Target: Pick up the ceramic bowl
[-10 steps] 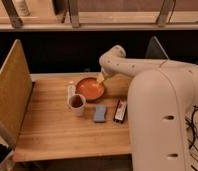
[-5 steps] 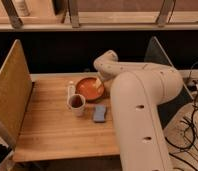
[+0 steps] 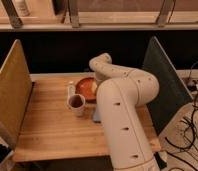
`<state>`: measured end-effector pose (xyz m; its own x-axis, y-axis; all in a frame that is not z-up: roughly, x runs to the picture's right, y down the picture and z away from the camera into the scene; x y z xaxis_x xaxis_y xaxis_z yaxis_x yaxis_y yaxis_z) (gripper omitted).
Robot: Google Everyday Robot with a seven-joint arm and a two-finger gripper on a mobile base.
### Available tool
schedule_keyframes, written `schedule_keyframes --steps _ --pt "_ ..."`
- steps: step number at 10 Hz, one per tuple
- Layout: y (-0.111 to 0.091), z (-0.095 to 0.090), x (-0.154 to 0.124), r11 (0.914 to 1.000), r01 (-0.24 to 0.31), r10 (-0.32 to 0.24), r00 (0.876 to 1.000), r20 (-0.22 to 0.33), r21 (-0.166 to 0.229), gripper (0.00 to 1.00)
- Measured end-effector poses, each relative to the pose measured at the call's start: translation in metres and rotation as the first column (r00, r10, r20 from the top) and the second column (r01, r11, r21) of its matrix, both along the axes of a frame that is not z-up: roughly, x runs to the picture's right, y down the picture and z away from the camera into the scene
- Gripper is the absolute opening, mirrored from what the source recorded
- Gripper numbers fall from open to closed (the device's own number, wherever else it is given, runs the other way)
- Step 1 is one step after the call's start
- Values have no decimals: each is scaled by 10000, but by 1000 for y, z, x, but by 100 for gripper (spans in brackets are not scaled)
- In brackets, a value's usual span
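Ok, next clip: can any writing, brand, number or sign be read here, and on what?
No text can be read in this view.
The container on the back ledge: any label is too blurred to read.
The orange bowl, the mug and the robot arm: no markings seen.
The gripper, at the bowl's right edge and mostly hidden by the arm: no label seen.

A wooden table (image 3: 47, 125) stands between a tan panel (image 3: 12, 90) on the left and a dark grey panel (image 3: 162, 75) on the right, with a dark recess behind under a pale ledge (image 3: 117, 22) crossed by metal posts (image 3: 73, 12). Under warm, dim light, cables (image 3: 191, 137) lie on the floor (image 3: 178, 119) at right. The gripper (image 3: 94, 87) is over the table's far middle
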<state>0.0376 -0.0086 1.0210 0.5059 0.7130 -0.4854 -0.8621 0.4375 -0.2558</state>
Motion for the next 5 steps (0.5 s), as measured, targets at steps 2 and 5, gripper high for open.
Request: schedule_keyframes --steps 2,5 --pt "-12 5 5 9998 -175 174 9998 -19 -116 55" --pt "-22 6 17 9985 -485 485 9988 8 -237 27"
